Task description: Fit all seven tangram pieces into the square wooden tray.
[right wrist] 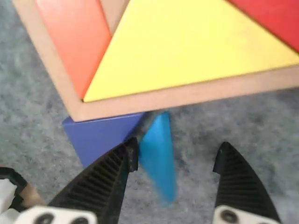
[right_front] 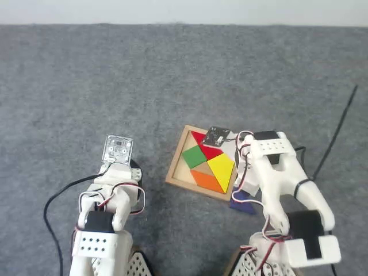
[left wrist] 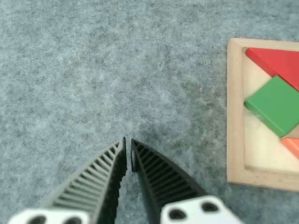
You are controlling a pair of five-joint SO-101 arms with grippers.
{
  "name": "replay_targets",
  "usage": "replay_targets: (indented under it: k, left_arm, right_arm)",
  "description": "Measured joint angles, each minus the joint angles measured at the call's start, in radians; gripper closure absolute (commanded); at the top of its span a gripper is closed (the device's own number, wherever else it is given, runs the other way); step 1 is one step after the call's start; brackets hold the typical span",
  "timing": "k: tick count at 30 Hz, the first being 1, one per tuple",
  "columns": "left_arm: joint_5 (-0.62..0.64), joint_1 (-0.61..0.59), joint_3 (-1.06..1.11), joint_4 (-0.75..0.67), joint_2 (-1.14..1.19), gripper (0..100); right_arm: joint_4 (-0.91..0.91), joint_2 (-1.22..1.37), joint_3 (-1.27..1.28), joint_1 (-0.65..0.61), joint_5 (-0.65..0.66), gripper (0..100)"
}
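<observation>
Evidently the step in hand is a pickup beside the wooden tray [right_front: 175, 168], which holds a red piece [right_front: 202, 141], a green piece [right_front: 194, 156], a yellow piece [right_front: 221, 167] and an orange piece [right_front: 207, 179]. A light blue piece [right wrist: 159, 154] and a dark blue piece [right wrist: 96, 137] sit on the mat [right wrist: 261, 121] at its corner. The right gripper [right wrist: 178, 148] hangs fingers apart around the light blue one — next it must close squarely, without nudging the tray. The left gripper [left wrist: 128, 142] sits fingers together, off to the tray's side.

The left gripper [left wrist: 128, 140], closed tight, hangs over the grey bench [left wrist: 93, 70] near a wooden tray [left wrist: 235, 116] holding a red piece [left wrist: 278, 63] and a green piece [left wrist: 275, 105].
</observation>
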Motion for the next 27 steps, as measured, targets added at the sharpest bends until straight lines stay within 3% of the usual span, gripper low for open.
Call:
replay_targets:
  k: [12,21,27]
  left_arm:
    - [0.000,0.000,0.000,0.000,0.000,99]
    - [0.000,0.000,0.000,0.000,0.000,99]
    - [0.000,0.000,0.000,0.000,0.000,99]
  right_arm:
    - [-0.044,0.055,-0.023,0.009,0.000,99.4]
    - [-0.041,0.078,-0.041,0.009,-0.083,99.1]
    - [0.094,0.083,-0.178,0.008,-0.180,99.1]
